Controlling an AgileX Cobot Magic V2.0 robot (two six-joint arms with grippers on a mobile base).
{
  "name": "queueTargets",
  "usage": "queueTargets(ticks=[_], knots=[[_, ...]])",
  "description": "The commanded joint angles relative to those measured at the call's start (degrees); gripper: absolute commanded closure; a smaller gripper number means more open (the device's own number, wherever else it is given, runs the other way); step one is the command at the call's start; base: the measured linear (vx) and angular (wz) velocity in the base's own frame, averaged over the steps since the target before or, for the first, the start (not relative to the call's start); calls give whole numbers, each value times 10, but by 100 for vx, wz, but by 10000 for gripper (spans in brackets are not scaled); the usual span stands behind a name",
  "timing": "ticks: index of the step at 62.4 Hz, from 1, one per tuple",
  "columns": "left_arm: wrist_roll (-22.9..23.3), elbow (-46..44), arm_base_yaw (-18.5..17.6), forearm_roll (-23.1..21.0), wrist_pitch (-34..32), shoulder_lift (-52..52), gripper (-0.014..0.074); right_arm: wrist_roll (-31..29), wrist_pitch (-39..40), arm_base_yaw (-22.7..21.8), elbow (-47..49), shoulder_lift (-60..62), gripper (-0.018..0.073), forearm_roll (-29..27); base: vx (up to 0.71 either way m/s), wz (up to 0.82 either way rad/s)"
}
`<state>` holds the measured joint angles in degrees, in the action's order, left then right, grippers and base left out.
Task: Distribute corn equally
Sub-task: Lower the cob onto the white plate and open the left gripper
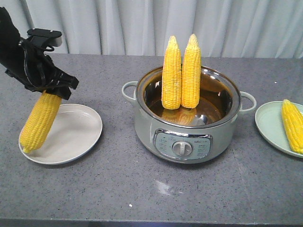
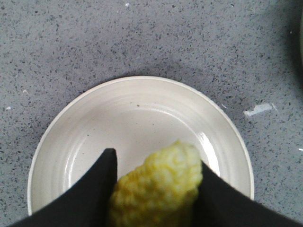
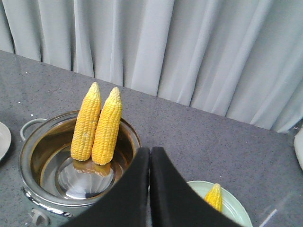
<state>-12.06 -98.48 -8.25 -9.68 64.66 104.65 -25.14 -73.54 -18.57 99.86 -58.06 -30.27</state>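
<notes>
One cob (image 1: 292, 125) is laid on the right plate (image 1: 267, 123), another cob (image 1: 40, 120) is held by the left gripper (image 1: 51, 89) over, maybe touching, the left plate (image 1: 80, 137), two cobs (image 1: 171, 73) are yet to be taken from the pot (image 1: 142, 123), and the right gripper (image 3: 150, 156) is closed on nothing.

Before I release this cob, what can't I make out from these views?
- Front view: green plate and resting cob are cut off by the right edge; more cobs there cannot be ruled out.
- Left wrist view: held cob hides its own tip, so contact with the cream plate is unclear.
- Right wrist view: shut right gripper blocks most of the green plate.
- Front view: pot dial markings are too small.
</notes>
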Motion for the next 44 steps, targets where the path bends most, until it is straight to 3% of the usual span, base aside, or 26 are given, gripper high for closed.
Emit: queueTargets(ticks=[1,15,34,44], knots=[[0,-15,1,-17,-24,-28,580,-1,30,-2,11,-3,568,-14,0,0],[0,-15,1,-17,-16,-28,489,-1,31,-2,11,-3,568,-14,0,0],[6,-15,1,-17,6,-28,236,0,30,-2,11,-3,568,-14,0,0],[6,-15,1,-17,9,-28,186,-1,30,-2,11,-3,566,-14,0,0]])
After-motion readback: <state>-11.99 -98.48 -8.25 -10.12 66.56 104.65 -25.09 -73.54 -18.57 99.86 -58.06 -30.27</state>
